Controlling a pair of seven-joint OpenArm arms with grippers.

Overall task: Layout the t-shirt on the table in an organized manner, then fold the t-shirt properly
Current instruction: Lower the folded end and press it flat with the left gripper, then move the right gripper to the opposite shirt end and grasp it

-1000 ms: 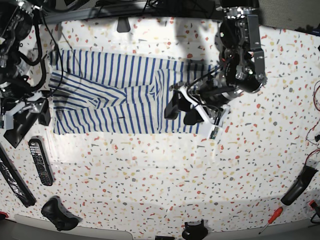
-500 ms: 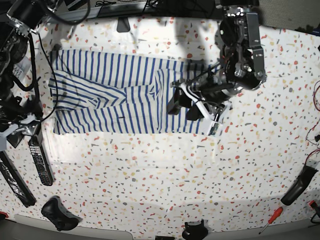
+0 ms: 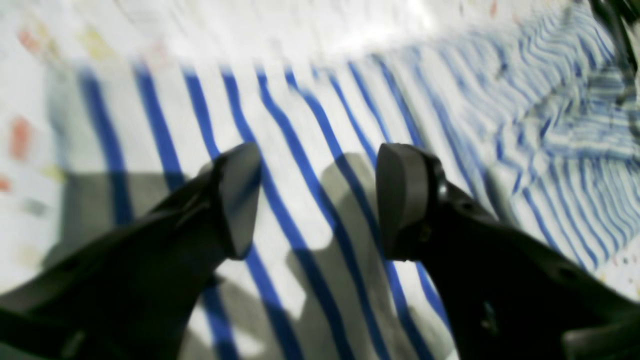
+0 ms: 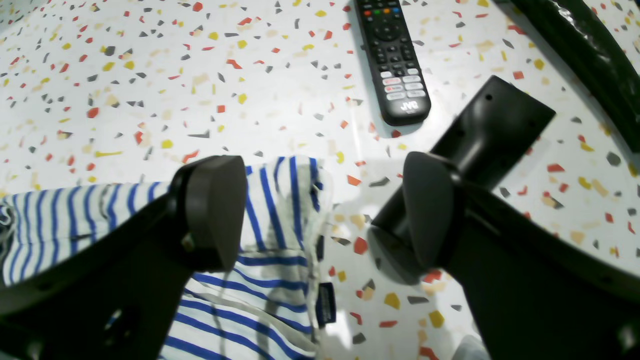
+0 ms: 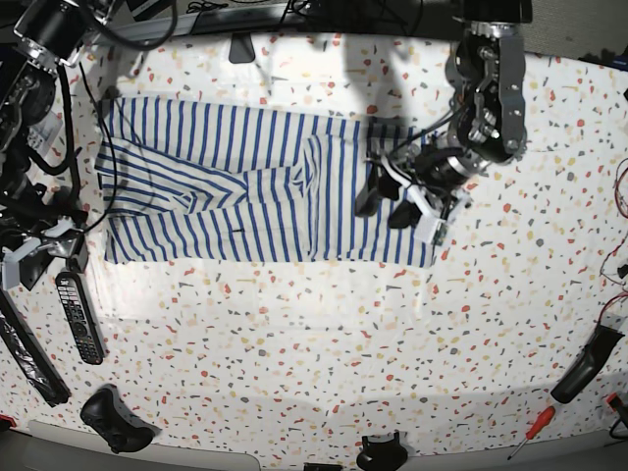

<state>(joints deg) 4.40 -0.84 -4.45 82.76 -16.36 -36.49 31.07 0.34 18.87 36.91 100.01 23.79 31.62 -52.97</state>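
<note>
The striped t-shirt [image 5: 245, 186] lies spread out flat on the speckled desk [image 5: 324, 343], folded in along its sides. The left claw [image 3: 320, 200] hangs just above the shirt's end with its jaws half open and holding nothing. The right claw [image 4: 325, 210] is wide open, empty, over the shirt's corner near a black JVC remote [image 4: 395, 60]

I see the table [image 5: 324, 334], a white terrazzo-flecked top. Lying directly on it: the t-shirt [image 5: 245, 186], spread flat across the far half; a black JVC remote control [image 5: 78, 316] near one edge; a black game controller [image 5: 116, 420]; a red-handled screwdriver [image 5: 531, 429].
</note>
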